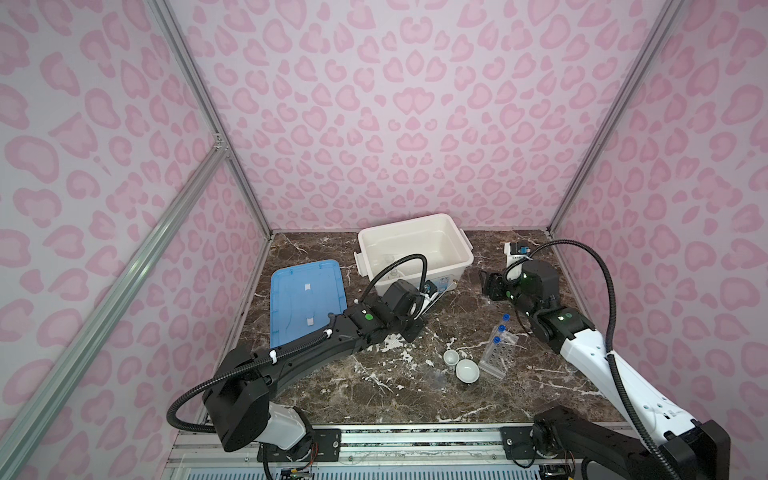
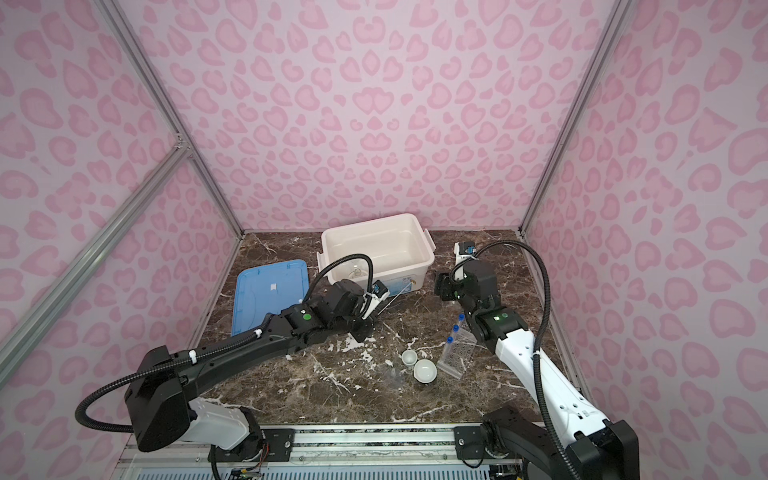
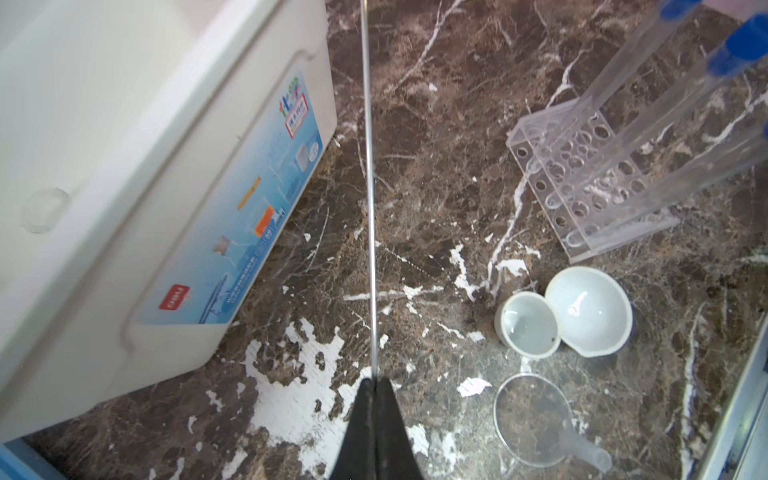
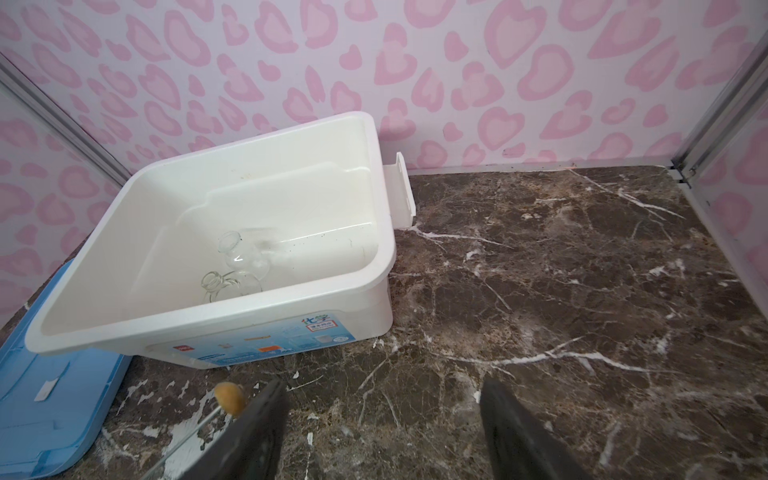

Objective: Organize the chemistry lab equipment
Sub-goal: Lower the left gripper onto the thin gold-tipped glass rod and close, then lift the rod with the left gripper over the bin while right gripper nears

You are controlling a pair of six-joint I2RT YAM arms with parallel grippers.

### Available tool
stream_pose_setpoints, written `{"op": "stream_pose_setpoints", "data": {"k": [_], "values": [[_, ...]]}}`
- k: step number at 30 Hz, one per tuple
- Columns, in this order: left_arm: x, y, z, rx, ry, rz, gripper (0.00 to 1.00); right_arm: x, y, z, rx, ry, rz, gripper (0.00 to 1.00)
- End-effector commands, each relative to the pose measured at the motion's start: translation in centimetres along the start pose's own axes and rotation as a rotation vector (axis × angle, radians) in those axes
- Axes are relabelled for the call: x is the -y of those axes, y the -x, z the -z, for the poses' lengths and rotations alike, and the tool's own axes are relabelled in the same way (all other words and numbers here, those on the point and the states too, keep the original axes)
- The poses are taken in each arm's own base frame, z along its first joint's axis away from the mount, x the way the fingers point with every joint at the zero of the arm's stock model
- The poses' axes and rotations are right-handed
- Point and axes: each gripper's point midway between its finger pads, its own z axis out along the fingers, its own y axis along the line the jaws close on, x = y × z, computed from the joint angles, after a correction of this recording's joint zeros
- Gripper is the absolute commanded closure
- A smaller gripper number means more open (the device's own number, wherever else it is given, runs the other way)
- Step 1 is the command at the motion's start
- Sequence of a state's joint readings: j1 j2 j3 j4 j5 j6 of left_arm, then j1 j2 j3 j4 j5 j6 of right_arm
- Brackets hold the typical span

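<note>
My left gripper (image 3: 376,380) is shut on a thin metal rod (image 3: 369,187), held well above the marble in front of the white box (image 1: 455,233). The rod's far end carries a tan bulb (image 4: 229,399). Three blue-capped test tubes (image 1: 501,329) stand in the clear rack (image 1: 496,358) at the right. Beside it sit a small white cup (image 3: 528,326) and a white dish (image 3: 588,309); both show in a top view, cup (image 2: 409,356), dish (image 2: 424,370). Two clear flasks (image 4: 239,255) lie in the box. My right gripper (image 4: 382,386) hovers open and empty right of the box.
A flat blue lid (image 1: 307,299) lies left of the box. A clear funnel (image 3: 530,419) lies on the marble near the dishes. Pink patterned walls close in the back and both sides, and a metal rail (image 1: 415,440) runs along the table's front edge.
</note>
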State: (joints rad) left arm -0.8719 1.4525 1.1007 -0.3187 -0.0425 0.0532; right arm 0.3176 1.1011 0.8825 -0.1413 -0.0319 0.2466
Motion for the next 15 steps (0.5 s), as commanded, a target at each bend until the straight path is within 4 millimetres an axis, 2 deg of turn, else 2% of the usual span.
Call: {"op": "stream_pose_setpoints", "data": {"k": [1,11,15], "values": [[-1.0,2.3,1.1,0.051,0.043,-0.022,0.96,-0.3,0.9,-0.6,0.026,0.025,-0.001,0.25],[-4.9,9.1,3.5,0.183,0.08,0.003,0.96,0.3,1.4,-3.6,-0.003,0.045,-0.016,0.27],[-7.2,10.8,3.4,0.188,0.077,0.029,0.96,0.1,1.5,-4.9,-0.02,0.075,-0.026,0.28]]}}
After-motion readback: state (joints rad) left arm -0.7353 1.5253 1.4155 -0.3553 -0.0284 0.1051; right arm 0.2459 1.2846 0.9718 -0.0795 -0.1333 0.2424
